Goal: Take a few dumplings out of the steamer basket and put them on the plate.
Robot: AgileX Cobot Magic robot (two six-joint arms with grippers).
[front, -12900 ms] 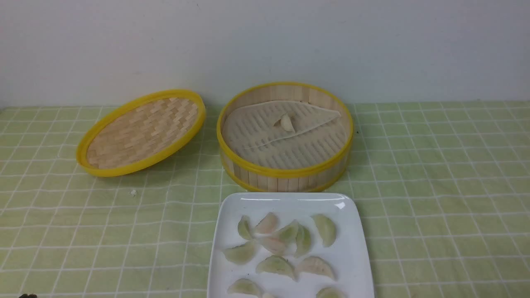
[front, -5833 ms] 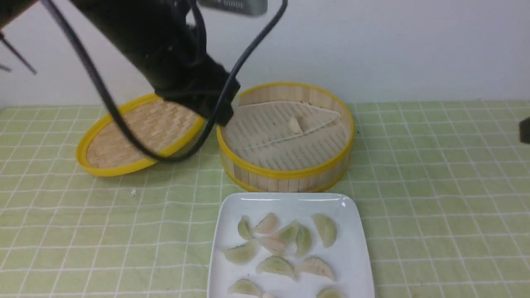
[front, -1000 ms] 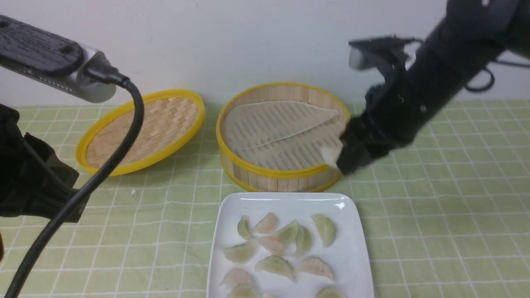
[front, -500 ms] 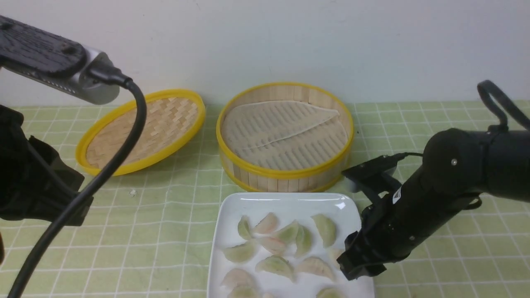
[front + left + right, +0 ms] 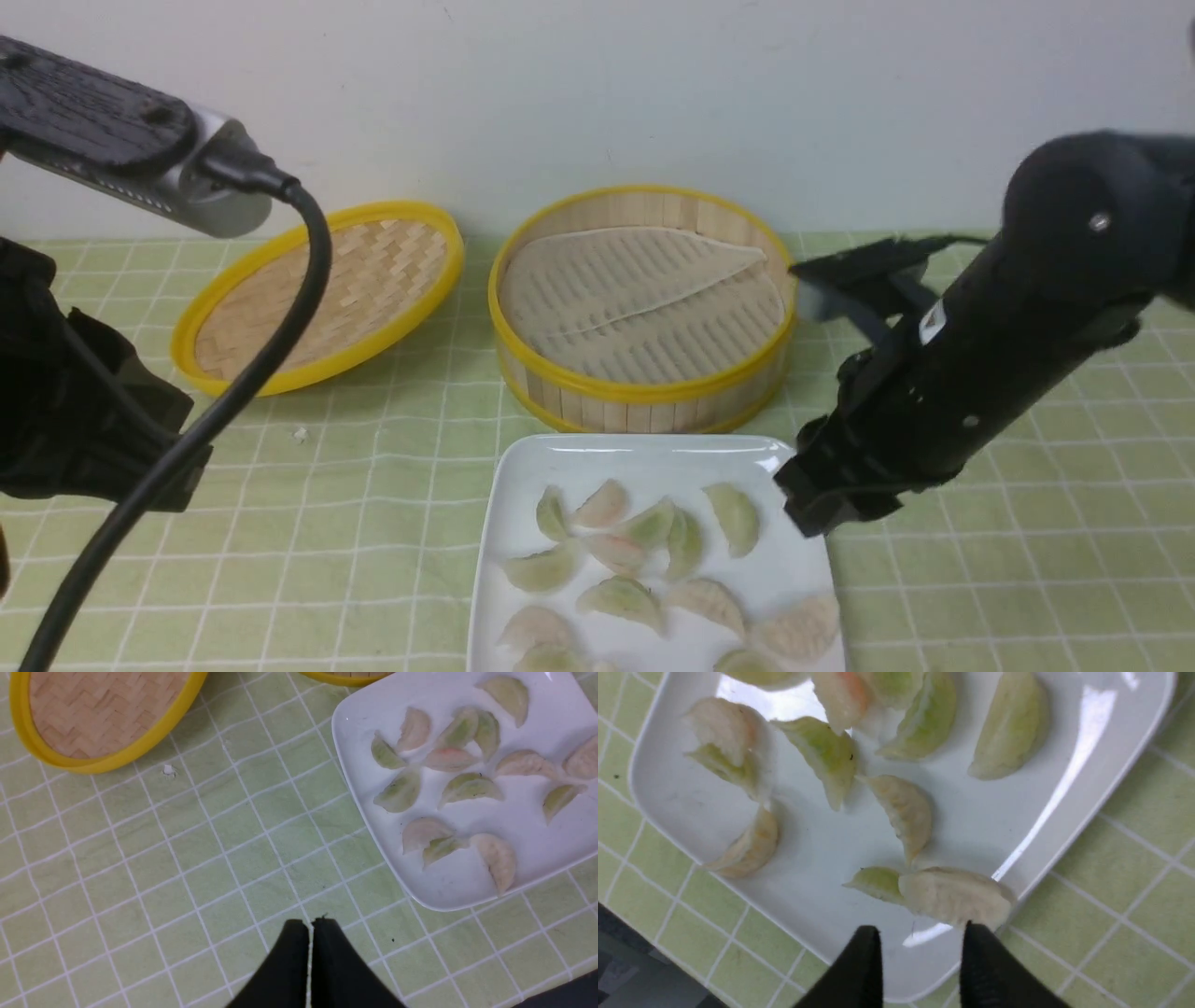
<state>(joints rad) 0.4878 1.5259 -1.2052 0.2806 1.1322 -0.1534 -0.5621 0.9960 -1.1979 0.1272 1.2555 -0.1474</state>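
The job looks finished: the basket (image 5: 644,387) holds only its ridged liner (image 5: 635,299), and every dumpling in view, about a dozen dumplings (image 5: 733,518), lies on the plate (image 5: 644,457), one against its right rim. The right tool (image 5: 920,928) hangs over that rim, jaws apart with nothing between them. The left tool (image 5: 310,921) is closed and empty above the worktop (image 5: 187,858), off to the plate's left.

Counting fourteen dumplings (image 5: 469,786), all lying on one plate (image 5: 467,891) at six o'clock from one basket (image 5: 644,397). Inside that basket, one liner (image 5: 635,308). At nine o'clock from it, one lid (image 5: 317,299). At six o'clock from the lid, one small white crumb (image 5: 301,434).
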